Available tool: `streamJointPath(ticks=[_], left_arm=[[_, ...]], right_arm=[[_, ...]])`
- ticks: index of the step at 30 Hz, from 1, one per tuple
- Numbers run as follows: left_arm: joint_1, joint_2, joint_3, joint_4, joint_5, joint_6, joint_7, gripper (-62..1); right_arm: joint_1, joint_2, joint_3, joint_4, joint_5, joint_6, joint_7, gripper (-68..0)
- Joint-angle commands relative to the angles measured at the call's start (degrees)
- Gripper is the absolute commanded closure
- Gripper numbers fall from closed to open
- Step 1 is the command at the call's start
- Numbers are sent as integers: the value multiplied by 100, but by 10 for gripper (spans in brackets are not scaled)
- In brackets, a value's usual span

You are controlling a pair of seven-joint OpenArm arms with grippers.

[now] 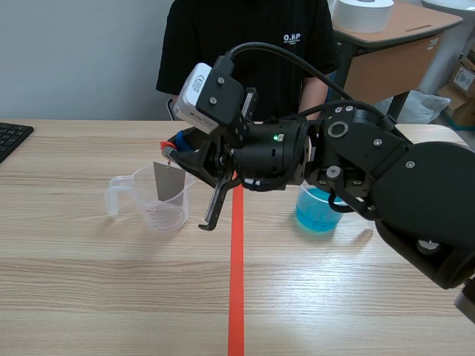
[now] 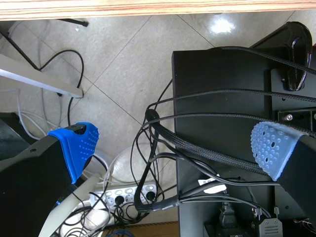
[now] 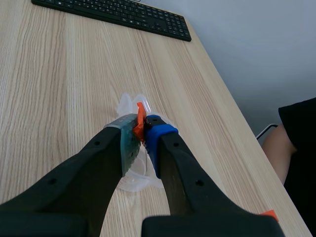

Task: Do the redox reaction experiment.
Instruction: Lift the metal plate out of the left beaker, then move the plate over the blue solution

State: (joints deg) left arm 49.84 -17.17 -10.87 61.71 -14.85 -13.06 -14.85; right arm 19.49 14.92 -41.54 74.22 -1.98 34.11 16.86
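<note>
A: State of right gripper [image 3: 142, 132]?
B: Clamped on orange clip [image 3: 140, 114] above cup [image 1: 152, 202]. Shows grey sheet [image 1: 168, 182] under clip in scene view; blue-filled beaker [image 1: 318, 211] too.
A: And left gripper [image 2: 175, 145]?
B: Spread wide over floor cables [image 2: 148, 163], seen in left wrist view only.

"Where's the jug [image 1: 148, 204]?"
"On the worktop [image 1: 111, 297], left of the tape line [image 1: 236, 297]; the beaker [image 1: 318, 211] stands right of it. The plate [image 1: 169, 182] hangs from a clip [image 3: 140, 118] in the right gripper [image 3: 141, 131], lower end inside the jug."
"And the keyboard [image 1: 11, 137]?"
"Far left edge. A person [image 1: 245, 44] is behind the worktop."
</note>
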Motion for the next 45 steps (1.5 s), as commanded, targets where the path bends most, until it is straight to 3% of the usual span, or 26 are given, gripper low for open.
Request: streamJointPath(ticks=[1,5,10,19,26,28,34,40,45], left_arm=[[61,-13,-2,81,-33,4,-55,-623],[61,-13,-2,81,-33,4,-55,-623],[61,-15,-2,81,81,4,-57,-623],[61,-15,-2,81,101,2,-55,-623],[61,-15,-2,81,98,2,-33,-355],[63,-15,-2,81,98,2,-31,-304],[66,-15,-2,81,98,0,-17,-190],[66,-15,-2,81,98,-13,-15,-50],[66,-15,-2,81,98,-17,-11,-47]], right_arm=[[164,-31,17,70,79,-26,133,-16],[166,-31,20,72,168,-269,332,-16],[208,-31,22,74,595,-275,317,-16],[243,-28,149,479,1235,-184,-411,-16],[238,20,400,1377,1744,-149,-1292,-16],[236,22,505,1628,1862,-149,-1589,-16],[208,166,874,2371,2465,-127,-2459,-15],[190,623,1351,2946,3279,-127,-3158,-15],[17,1169,1853,3202,3862,-125,-3484,-15]])
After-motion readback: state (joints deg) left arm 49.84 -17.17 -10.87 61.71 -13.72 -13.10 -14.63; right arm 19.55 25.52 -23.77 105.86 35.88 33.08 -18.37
